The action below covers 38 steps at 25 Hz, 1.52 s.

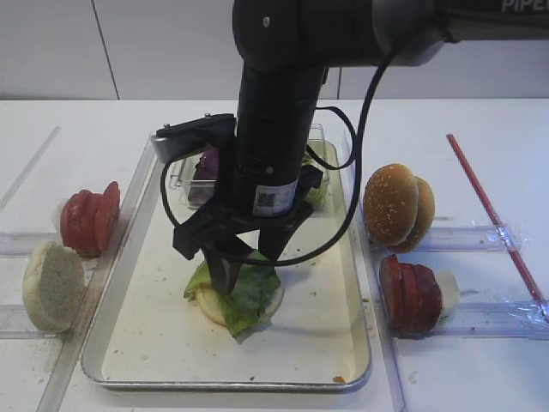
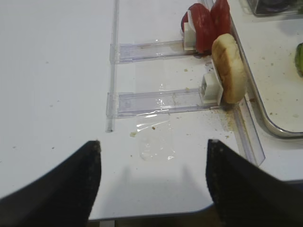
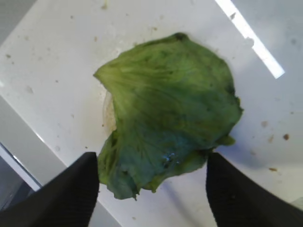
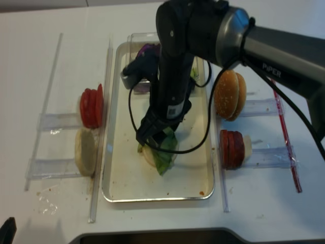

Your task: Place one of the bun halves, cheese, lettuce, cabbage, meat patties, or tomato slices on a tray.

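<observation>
A bright green lettuce (image 1: 249, 292) leaf lies on a pale bun half (image 1: 210, 305) in the middle of the cream tray (image 1: 146, 343). My right gripper (image 1: 243, 266) hangs just above the leaf, open. In the right wrist view its two dark fingers (image 3: 71, 189) stand wide apart on either side of the lettuce (image 3: 175, 109), with nothing gripped between them. A sliver of the bun (image 3: 109, 113) peeks out at the leaf's left edge. My left gripper (image 2: 151, 184) is open over bare white table near the front left edge, holding nothing.
Purple cabbage (image 1: 206, 167) sits in a clear box at the tray's back. Left of the tray stand tomato slices (image 1: 88, 219) and a pale bun half (image 1: 51, 285) in clear racks. On the right are sesame bun tops (image 1: 396, 206), dark red slices (image 1: 410, 293) and a red stick (image 1: 493, 215).
</observation>
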{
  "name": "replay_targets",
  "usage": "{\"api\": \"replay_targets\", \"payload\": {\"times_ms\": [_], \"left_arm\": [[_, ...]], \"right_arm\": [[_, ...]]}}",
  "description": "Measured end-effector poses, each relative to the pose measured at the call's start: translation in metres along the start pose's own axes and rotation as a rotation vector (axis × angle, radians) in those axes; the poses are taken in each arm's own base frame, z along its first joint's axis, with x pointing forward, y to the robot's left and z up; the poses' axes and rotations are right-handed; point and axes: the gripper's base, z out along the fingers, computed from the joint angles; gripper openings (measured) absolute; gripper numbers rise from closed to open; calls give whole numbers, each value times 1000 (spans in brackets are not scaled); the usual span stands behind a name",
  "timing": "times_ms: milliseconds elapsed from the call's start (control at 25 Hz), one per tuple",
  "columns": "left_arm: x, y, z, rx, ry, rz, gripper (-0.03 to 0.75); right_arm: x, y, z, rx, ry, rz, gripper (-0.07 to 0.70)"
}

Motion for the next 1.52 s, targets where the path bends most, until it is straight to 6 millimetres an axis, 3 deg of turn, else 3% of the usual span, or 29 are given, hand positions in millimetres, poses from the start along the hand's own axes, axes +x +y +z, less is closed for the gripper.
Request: {"api": "replay_targets", "payload": {"times_ms": [320,480,920,1160,1520], "left_arm": [[0,0,0,0,0,0,437],[0,0,0,0,0,0,437],[0,0,0,0,0,0,437],[0,0,0,0,0,0,437],[0,0,0,0,0,0,437]], "right_arm": [[-16,0,-29,78,-101,-40,501],[-17,-10,-34,88,-111,3,501],[2,-90,-70,106,-188,253,501],[23,-133,-96,152,-237,366,501],[59,-193,-118,192,-272,533,501]]}}
